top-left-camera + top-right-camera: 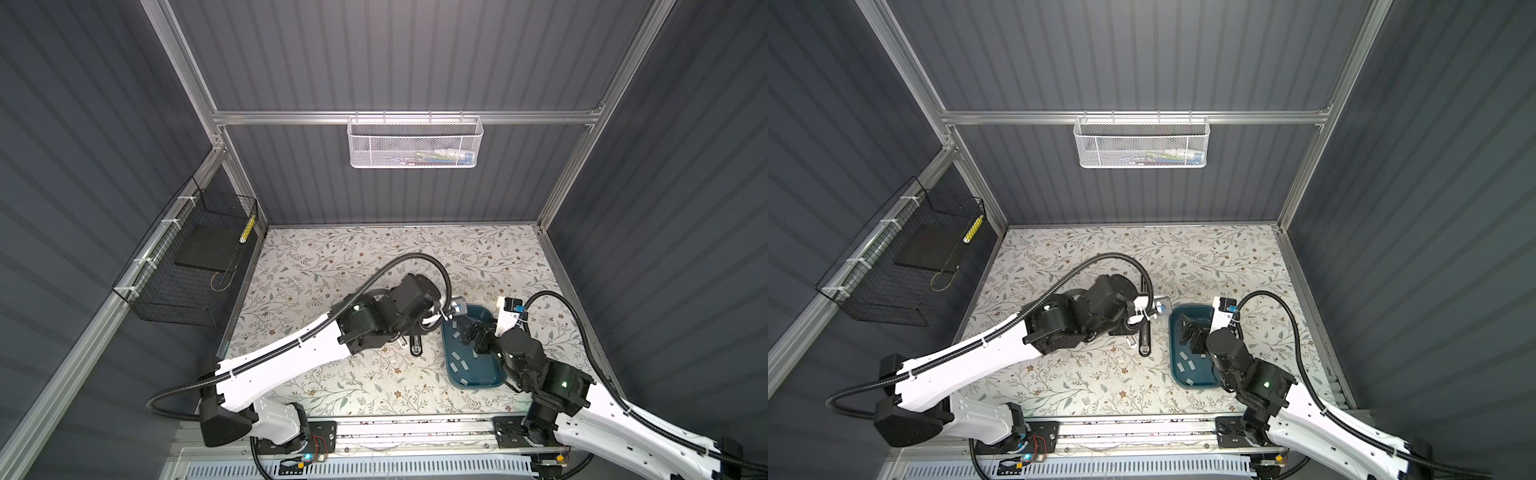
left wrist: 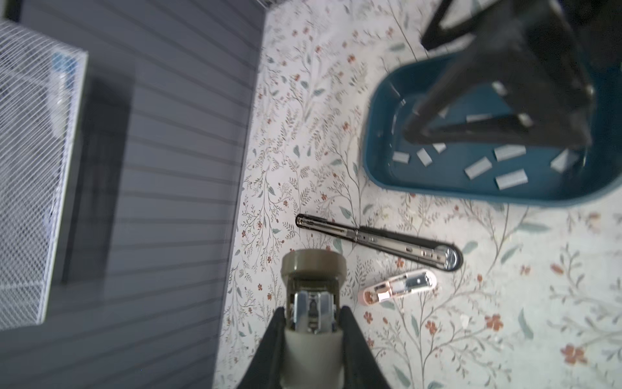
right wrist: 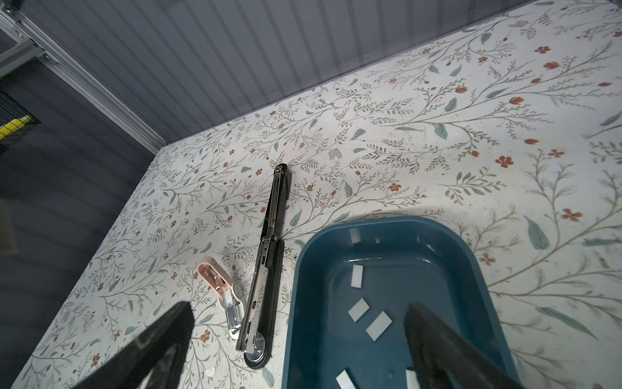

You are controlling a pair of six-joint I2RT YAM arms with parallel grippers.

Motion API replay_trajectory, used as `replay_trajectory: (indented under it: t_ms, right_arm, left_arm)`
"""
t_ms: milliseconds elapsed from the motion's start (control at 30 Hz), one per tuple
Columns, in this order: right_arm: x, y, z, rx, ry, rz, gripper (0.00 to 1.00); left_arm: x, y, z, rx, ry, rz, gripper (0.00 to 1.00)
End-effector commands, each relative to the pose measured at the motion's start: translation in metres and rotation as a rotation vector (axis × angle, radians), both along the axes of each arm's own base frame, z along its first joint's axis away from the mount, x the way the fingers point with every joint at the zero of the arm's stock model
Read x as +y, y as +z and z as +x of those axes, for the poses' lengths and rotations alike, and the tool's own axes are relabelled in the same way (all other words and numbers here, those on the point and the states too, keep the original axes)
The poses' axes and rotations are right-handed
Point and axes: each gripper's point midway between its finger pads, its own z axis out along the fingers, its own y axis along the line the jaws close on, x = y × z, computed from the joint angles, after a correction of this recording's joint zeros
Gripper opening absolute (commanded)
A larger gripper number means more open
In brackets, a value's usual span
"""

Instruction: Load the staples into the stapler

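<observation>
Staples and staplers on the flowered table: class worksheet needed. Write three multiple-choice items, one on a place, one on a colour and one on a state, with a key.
1. Where do the staples lie?
A. on the table
B. in the tray
C. in the wire basket

2. What colour is the tray?
A. red
B. white
C. blue

3. How is the left gripper?
A. open and empty
B. shut on a stapler
C. shut on a staple strip

Key:
1 B, the grey strips lie on the tray's floor.
2 C, its walls and floor are dark blue.
3 B, the left wrist view shows both fingers pressed against the stapler's sides.
</observation>
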Motion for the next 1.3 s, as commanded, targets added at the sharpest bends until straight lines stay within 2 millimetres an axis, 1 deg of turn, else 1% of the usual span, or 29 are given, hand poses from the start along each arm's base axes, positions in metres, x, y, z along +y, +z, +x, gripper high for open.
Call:
replay_trajectory:
  t_ms: [0, 33, 133, 200, 333, 400, 467, 500, 567, 600, 700, 733, 767, 800, 867, 900, 1000, 1133, 1200, 1267]
  right_arm:
    - [0.001, -0.005, -0.002, 0.000, 0.023, -0.007, 0.99]
    - [0.002, -0.005, -0.003, -0.001, 0.029, -0.005, 0.99]
    - [0.005, -0.007, -0.003, 0.001, 0.042, -0.011, 0.99]
    - [0.007, -0.009, -0.002, 0.003, 0.054, -0.022, 0.99]
    - [0.014, -0.014, 0.001, 0.024, 0.071, -0.054, 0.99]
    - [0.018, -0.017, 0.003, 0.044, 0.068, -0.063, 0.99]
    - [0.026, -0.020, 0.006, 0.057, 0.085, -0.063, 0.99]
    - [0.033, -0.022, 0.008, 0.068, 0.104, -0.064, 0.99]
    - [0.046, -0.026, 0.010, 0.095, 0.137, -0.077, 0.99]
    - [0.052, -0.028, 0.012, 0.110, 0.148, -0.085, 0.99]
    - [0.069, -0.035, 0.016, 0.156, 0.182, -0.108, 0.98]
    - [0.074, -0.036, 0.017, 0.167, 0.191, -0.112, 0.96]
    - [0.078, -0.037, 0.017, 0.174, 0.200, -0.118, 0.90]
    - [0.082, -0.038, 0.017, 0.173, 0.208, -0.121, 0.84]
    - [0.088, -0.038, 0.014, 0.158, 0.225, -0.118, 0.76]
    - [0.089, -0.038, 0.013, 0.151, 0.229, -0.113, 0.72]
    - [0.087, -0.036, 0.008, 0.138, 0.236, -0.086, 0.58]
    - [0.080, -0.027, 0.001, 0.107, 0.247, -0.050, 0.47]
    - [0.079, -0.020, -0.004, 0.076, 0.270, -0.017, 0.44]
    - [0.077, -0.015, -0.008, 0.044, 0.287, 0.015, 0.43]
  left_arm:
    - [-0.004, 0.021, 0.016, 0.167, 0.150, -0.382, 0.00]
    - [0.000, 0.002, 0.021, 0.187, 0.185, -0.385, 0.00]
    - [0.018, -0.027, 0.044, 0.177, 0.321, -0.468, 0.00]
    - [0.029, -0.047, 0.057, 0.181, 0.367, -0.521, 0.00]
    - [0.036, -0.084, 0.066, 0.190, 0.379, -0.585, 0.00]
    - [0.040, -0.106, 0.072, 0.218, 0.394, -0.611, 0.00]
    - [0.050, -0.130, 0.082, 0.230, 0.434, -0.613, 0.00]
    - [0.058, -0.143, 0.089, 0.240, 0.469, -0.614, 0.00]
    - [0.069, -0.159, 0.098, 0.294, 0.510, -0.621, 0.00]
    - [0.070, -0.162, 0.097, 0.324, 0.509, -0.628, 0.00]
    - [0.048, -0.161, 0.077, 0.398, 0.338, -0.637, 0.00]
    - [0.044, -0.160, 0.073, 0.413, 0.298, -0.625, 0.00]
    - [0.042, -0.158, 0.070, 0.419, 0.278, -0.610, 0.00]
    - [0.043, -0.157, 0.068, 0.414, 0.271, -0.600, 0.00]
    - [0.044, -0.156, 0.067, 0.403, 0.263, -0.608, 0.00]
    - [0.044, -0.155, 0.066, 0.398, 0.254, -0.617, 0.00]
    - [0.031, -0.150, 0.053, 0.426, 0.144, -0.628, 0.00]
    - [0.017, -0.144, 0.032, 0.433, 0.019, -0.612, 0.00]
    - [0.009, -0.142, 0.021, 0.431, -0.042, -0.600, 0.00]
    - [0.002, -0.139, 0.009, 0.423, -0.096, -0.588, 0.00]
